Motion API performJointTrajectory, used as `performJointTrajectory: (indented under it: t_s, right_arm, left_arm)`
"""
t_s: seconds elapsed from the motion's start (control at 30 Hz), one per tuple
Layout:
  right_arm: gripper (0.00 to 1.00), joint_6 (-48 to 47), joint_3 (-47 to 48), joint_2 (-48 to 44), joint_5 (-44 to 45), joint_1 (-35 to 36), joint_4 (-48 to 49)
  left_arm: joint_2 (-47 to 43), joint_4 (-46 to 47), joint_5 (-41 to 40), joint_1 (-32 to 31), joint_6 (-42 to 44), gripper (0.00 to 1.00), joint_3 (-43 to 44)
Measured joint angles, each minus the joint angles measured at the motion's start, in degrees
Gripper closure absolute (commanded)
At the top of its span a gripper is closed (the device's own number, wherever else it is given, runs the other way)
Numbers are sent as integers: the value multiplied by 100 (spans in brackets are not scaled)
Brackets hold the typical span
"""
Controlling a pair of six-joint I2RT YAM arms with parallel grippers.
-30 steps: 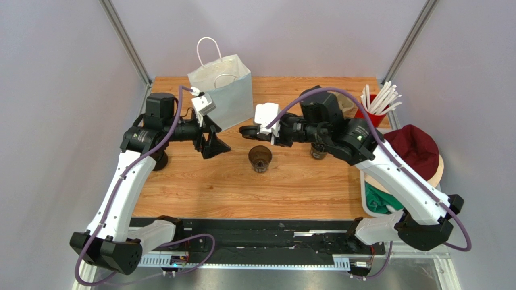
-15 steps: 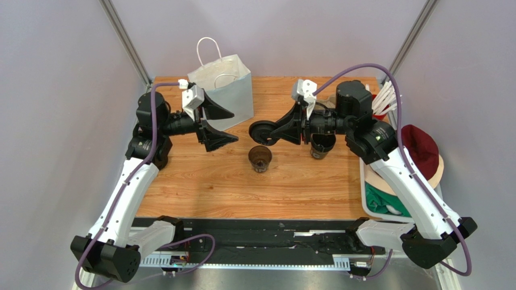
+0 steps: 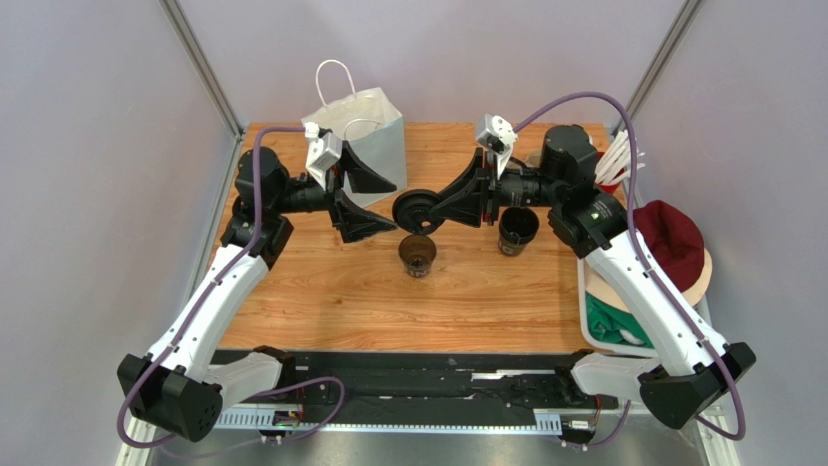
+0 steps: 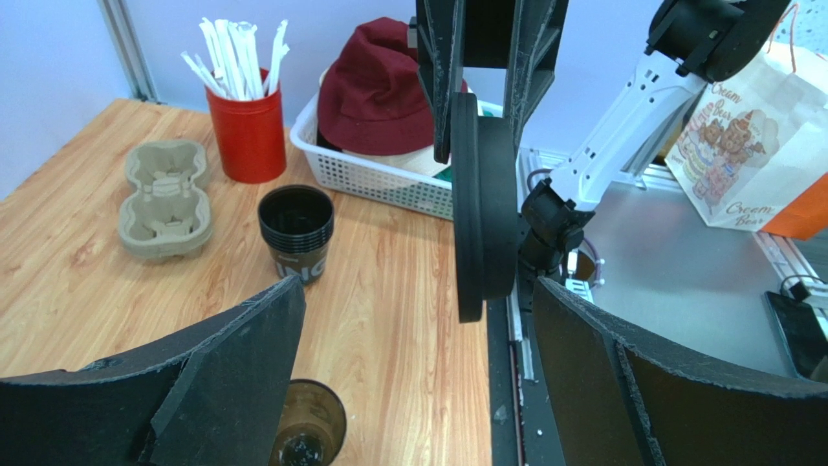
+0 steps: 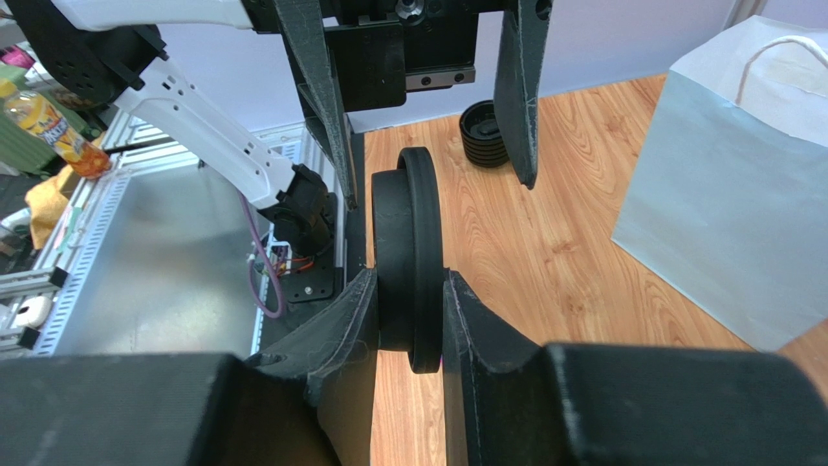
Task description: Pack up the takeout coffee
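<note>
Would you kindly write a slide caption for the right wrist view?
Right hand pinches a black lid edge-on before the open left hand, white bag alongside.

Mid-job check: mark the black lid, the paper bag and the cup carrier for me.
black lid point(image 5: 408, 233), right wrist view, on its outer rim.
paper bag point(image 5: 719, 194), right wrist view, on its side panel.
cup carrier point(image 4: 167, 192), left wrist view, on the ridge between its two wells.
</note>
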Motion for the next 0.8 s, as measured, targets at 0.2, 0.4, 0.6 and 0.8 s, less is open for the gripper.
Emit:
performJointTrajectory:
  t_s: [0.2,0.4,0.6,0.8]
  right_arm:
    - [85,275,-81,31,-173,0,299]
    - [85,348,-81,133,-216,0,442]
    - [85,402,-81,267,-223,0,474]
    - [86,431,-74,356,-221,-2,481]
  left_arm:
    - [98,398,87,-28,-341,12,-81]
    - [184,588,146,-107,-664,19,-116]
    - [188,769,166,-201,-911,32,-116]
    - [203,833,166,-251,-1001,53,-116]
